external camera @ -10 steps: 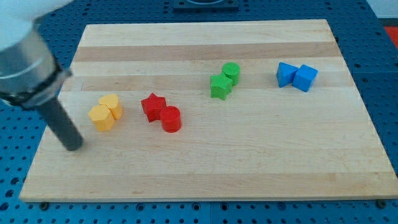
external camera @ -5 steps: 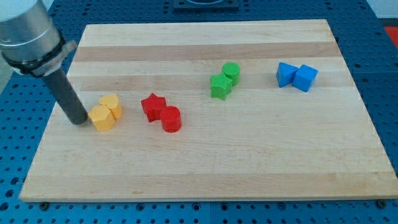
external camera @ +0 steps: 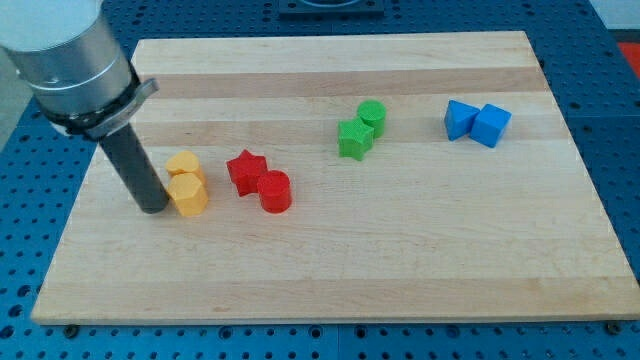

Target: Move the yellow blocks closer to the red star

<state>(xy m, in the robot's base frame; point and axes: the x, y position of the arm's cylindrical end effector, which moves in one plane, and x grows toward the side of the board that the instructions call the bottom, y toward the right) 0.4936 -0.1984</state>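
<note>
Two yellow blocks sit at the board's left: one [external camera: 182, 166] above, one yellow hexagonal block [external camera: 188, 194] below, touching each other. The red star [external camera: 245, 170] lies just to their right, with a red cylinder [external camera: 274, 191] against its lower right. My tip [external camera: 154, 207] stands on the board right against the left side of the lower yellow block. A small gap separates the yellow blocks from the red star.
A green star [external camera: 353, 138] and green cylinder [external camera: 371, 116] sit together at centre top. Two blue blocks [external camera: 461, 119] [external camera: 490, 125] sit at the upper right. The wooden board [external camera: 330, 270] lies on a blue perforated table.
My tip moved up from the lower left, then right, and pushed the lower yellow block rightward toward the red star. The upper yellow block shifted slightly right.
</note>
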